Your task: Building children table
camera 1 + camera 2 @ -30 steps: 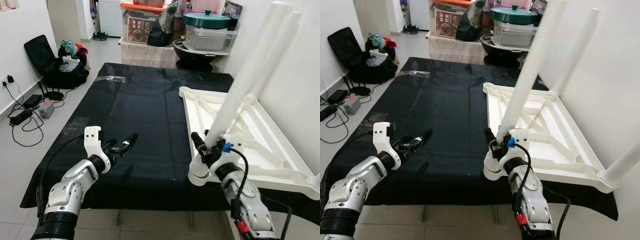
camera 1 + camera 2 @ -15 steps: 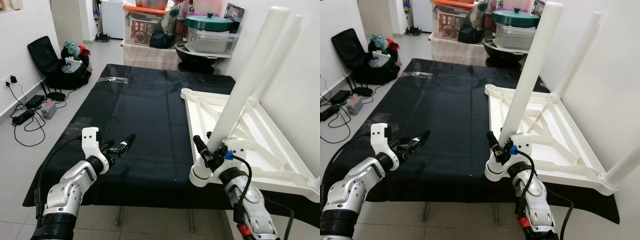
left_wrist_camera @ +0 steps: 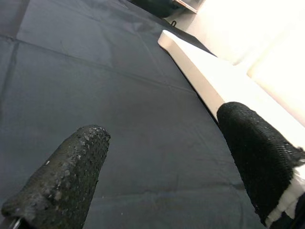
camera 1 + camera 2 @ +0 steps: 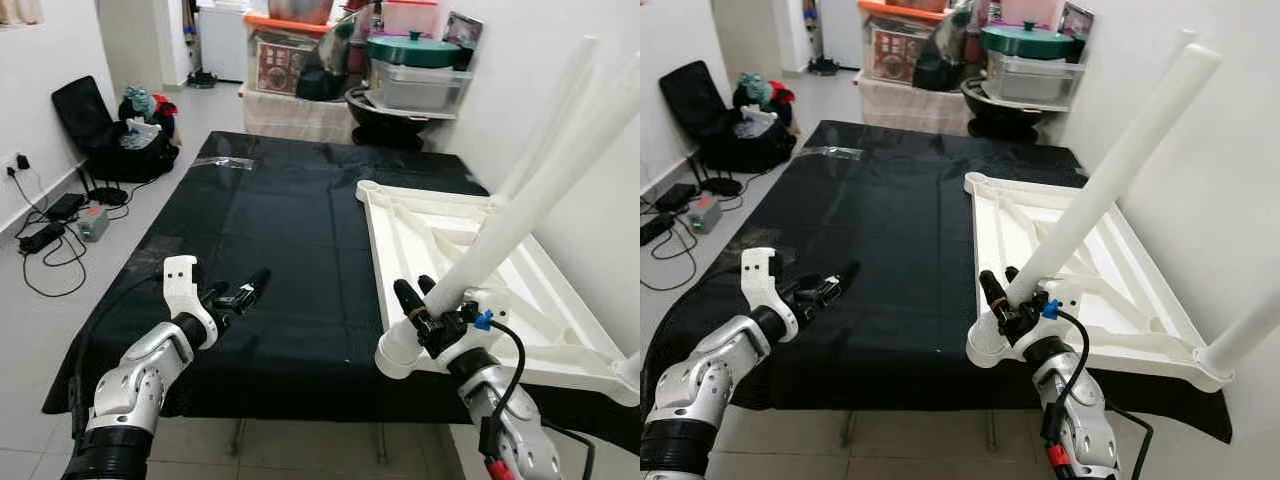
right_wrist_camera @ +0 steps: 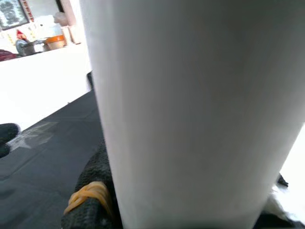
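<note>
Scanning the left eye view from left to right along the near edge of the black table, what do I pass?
Left gripper, open above the black cloth → right gripper shut on the white table leg → upturned white tabletop.

Silver jointed arms, black-fingered left pincer (image 4: 243, 294), right pincer (image 4: 420, 300), black cables

Your left pincer (image 4: 243, 293) hovers low with its fingers (image 3: 71, 176) spread apart, forearm reaching forward. Your right pincer (image 4: 1002, 296) is clamped, its wrist bent upward.
</note>
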Robot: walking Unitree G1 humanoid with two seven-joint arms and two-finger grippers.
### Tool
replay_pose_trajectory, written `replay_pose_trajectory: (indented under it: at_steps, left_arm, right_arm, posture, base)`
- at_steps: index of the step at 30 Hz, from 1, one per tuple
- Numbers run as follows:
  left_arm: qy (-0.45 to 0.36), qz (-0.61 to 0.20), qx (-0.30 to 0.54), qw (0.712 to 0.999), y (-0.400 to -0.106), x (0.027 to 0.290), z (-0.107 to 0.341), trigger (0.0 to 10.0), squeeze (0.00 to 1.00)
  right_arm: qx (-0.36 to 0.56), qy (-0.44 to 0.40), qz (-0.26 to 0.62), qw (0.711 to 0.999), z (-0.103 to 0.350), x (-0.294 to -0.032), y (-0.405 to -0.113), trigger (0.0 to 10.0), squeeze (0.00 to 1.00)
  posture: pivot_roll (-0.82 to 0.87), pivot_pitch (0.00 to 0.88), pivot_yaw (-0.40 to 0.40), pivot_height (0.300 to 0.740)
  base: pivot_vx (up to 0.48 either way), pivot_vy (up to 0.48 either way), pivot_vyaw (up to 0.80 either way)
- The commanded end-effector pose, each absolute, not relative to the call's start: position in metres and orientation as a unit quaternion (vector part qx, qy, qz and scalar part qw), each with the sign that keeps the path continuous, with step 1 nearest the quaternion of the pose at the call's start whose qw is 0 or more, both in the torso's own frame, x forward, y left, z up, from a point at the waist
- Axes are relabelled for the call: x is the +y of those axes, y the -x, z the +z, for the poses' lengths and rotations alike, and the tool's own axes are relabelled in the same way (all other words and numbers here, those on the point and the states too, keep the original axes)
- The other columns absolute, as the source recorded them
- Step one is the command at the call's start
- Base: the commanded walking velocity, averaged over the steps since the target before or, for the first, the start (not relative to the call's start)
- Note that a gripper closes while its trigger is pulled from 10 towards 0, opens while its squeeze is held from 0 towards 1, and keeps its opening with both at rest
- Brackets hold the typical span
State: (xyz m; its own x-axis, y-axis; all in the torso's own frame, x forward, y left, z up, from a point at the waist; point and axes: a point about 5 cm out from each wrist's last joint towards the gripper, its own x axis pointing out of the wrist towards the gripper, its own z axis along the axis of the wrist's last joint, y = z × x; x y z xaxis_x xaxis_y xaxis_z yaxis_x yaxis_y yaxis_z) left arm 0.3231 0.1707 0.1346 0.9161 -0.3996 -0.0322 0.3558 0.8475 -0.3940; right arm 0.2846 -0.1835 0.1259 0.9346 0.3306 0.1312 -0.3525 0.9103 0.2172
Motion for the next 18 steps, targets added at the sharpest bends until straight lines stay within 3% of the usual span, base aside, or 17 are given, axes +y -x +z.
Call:
replay_pose_trajectory:
  at_steps: [1, 6, 18]
  left_arm:
    - [0.192, -0.198, 0.065, 0.959, -0.324, 0.169, 0.133, 10.0, 0.00]
    - [0.193, -0.197, 0.068, 0.959, -0.324, 0.170, 0.132, 10.0, 0.00]
    - [0.183, -0.196, 0.076, 0.960, -0.323, 0.169, 0.129, 10.0, 0.00]
  right_arm:
    - [0.016, -0.136, 0.233, 0.963, 0.103, -0.168, -0.275, 0.0, 0.00]
    - [0.030, -0.085, 0.312, 0.946, 0.099, -0.153, -0.270, 0.0, 0.00]
    - [0.062, 0.000, 0.321, 0.945, 0.092, -0.162, -0.273, 0.0, 0.00]
  posture:
    - [0.09, 0.000, -0.089, 0.740]
    - [0.09, 0.000, -0.090, 0.740]
    - [0.09, 0.000, -0.098, 0.740]
  base:
    - [0.000, 0.000, 0.00]
    - [0.000, 0.000, 0.00]
    - [0.000, 0.000, 0.00]
